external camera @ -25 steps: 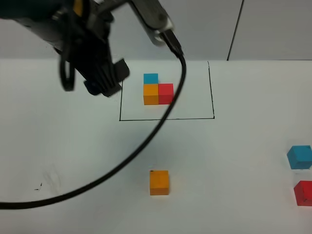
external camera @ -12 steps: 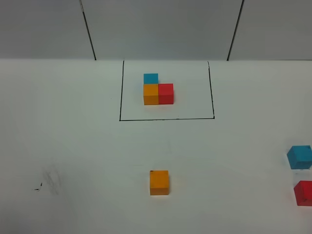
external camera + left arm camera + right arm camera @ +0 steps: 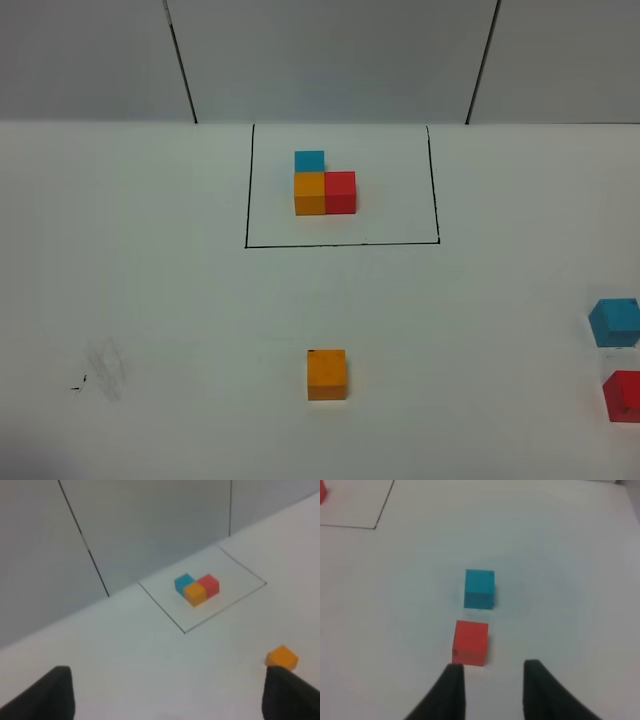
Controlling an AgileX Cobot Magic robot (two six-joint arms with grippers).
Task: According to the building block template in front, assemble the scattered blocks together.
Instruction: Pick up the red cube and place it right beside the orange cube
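Orange block (image 3: 326, 374), red (image 3: 623, 395), blue (image 3: 615, 322): three.

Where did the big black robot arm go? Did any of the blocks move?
The left gripper and its cable hung over the table's left side a second ago; they have pulled out of the high view. Nothing was grabbed or let go. The building block template, orange cube, blue cube and red cube stayed put.
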